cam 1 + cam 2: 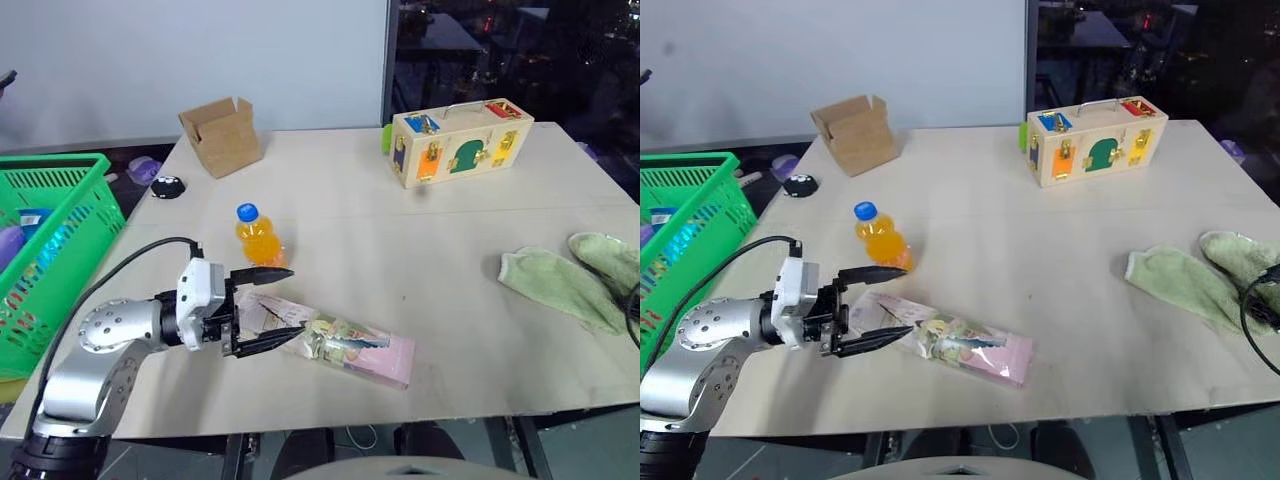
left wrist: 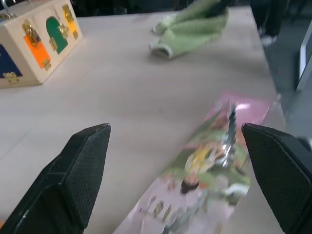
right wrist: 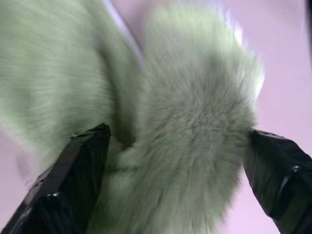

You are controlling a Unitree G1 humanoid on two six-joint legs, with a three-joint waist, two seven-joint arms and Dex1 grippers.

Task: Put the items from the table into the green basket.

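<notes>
On the counter (image 1: 420, 250), left gripper (image 1: 282, 307) with jaws wide and empty astride the carton (image 1: 340, 345) end, bottle (image 1: 258, 238) beside; right gripper (image 3: 178, 180) jaws spread over green cloth (image 1: 560, 280); next, closing, then carrying to basket (image 1: 60, 240)

A plain white wall (image 1: 190, 55) runs behind the left and middle of the scene, evenly and softly lit. To its right a dark window or glass panel (image 1: 510, 50) shows small points of coloured light and dim shapes beyond. Where the two meet, a pale vertical frame edge (image 1: 386, 60) stands. Along the foot of the wall lies a strip of dark floor (image 1: 120, 160). Under the near edge, dark metal legs (image 1: 235, 455) and grey floor (image 1: 450, 450) show.
</notes>
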